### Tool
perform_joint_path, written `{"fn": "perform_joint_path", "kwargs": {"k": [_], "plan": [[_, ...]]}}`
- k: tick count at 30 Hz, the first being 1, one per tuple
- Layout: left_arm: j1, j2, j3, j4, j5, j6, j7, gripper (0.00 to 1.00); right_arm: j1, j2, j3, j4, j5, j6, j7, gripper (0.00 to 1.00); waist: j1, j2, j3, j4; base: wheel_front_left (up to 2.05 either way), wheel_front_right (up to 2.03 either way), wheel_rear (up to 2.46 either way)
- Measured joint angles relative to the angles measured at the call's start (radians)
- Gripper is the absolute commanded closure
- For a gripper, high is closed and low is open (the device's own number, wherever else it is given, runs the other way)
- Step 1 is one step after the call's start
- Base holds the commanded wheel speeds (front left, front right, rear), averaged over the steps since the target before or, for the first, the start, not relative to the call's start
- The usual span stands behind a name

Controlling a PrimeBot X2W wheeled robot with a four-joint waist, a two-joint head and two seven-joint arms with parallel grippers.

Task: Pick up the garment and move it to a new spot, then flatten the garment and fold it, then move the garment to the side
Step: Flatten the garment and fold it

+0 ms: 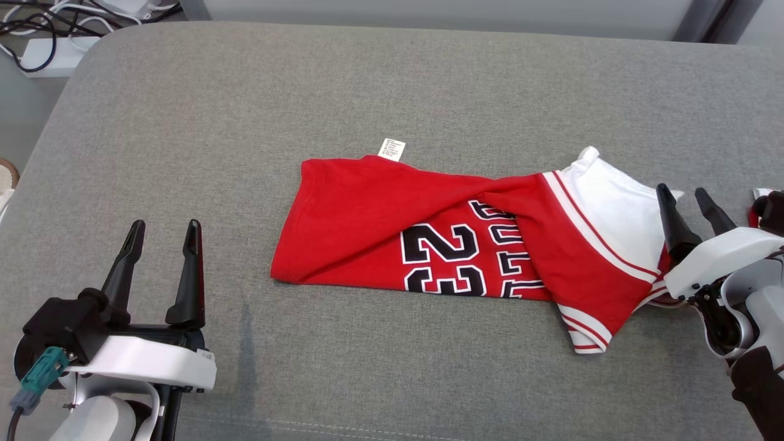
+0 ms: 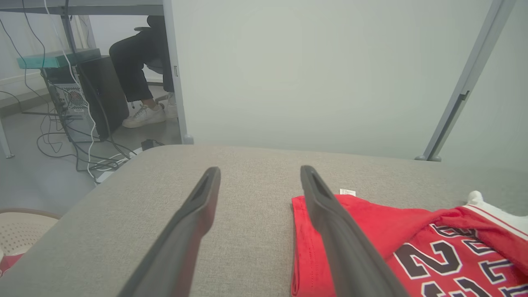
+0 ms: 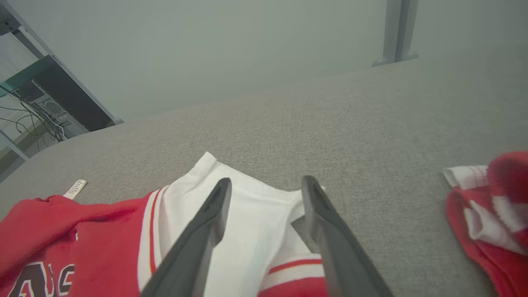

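My right gripper (image 1: 681, 195) has its jaws parted and pinching nothing; the two fingers (image 3: 206, 231) straddle the white end of the garment (image 1: 441, 245), which lies slack on the grey padded table (image 1: 429, 79) beneath them. My left gripper (image 1: 166, 226) is spread wide too and holds nothing, over bare table well apart from the red hem. The garment, a red jersey with black numerals and a white striped panel, lies across the middle of the table with a twist where the red cloth crosses over the print, its label (image 1: 392, 149) poking out at the far edge. I judge flattening is the work in hand. To do it well I should pinch one layer only at the white end, have the left take the red hem, and draw the two apart low and evenly so the twist unrolls instead of bunching. A second red-and-white cloth (image 3: 491, 206) lies just beside my right wrist; best not to snag it. My right arm reaches in from the lower right, fingers tilted up and inward; my left forearm sits low, fingers pointing straight ahead.
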Motion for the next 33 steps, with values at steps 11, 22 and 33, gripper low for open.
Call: {"fn": "perform_joint_path", "kwargs": {"k": [11, 22, 33], "plan": [[0.027, 0.044, 0.033, -0.008, 0.0, 0.026, 0.01, 0.0, 0.053, -0.065, -0.164, -0.147, -0.191, 0.0, -0.04, 0.0, 0.0, 0.0, -0.05, -0.052, 0.0, 0.0, 0.0], [0.124, 0.068, 0.052, -0.019, 0.009, 0.053, 0.007, 0.0, 0.445, 0.117, -0.369, -0.505, -0.515, 0.0, -0.04, 0.0, 0.0001, 0.0, -0.169, -0.115, 0.0, 0.0, 0.0], [0.211, 0.069, 0.057, -0.019, 0.0, 0.044, 0.0, 0.0, 0.663, 0.247, -0.439, -0.704, -0.6, 0.0, 0.011, 0.0, 0.0, 0.0, -0.219, -0.132, 0.0, 0.0, 0.0]]}}
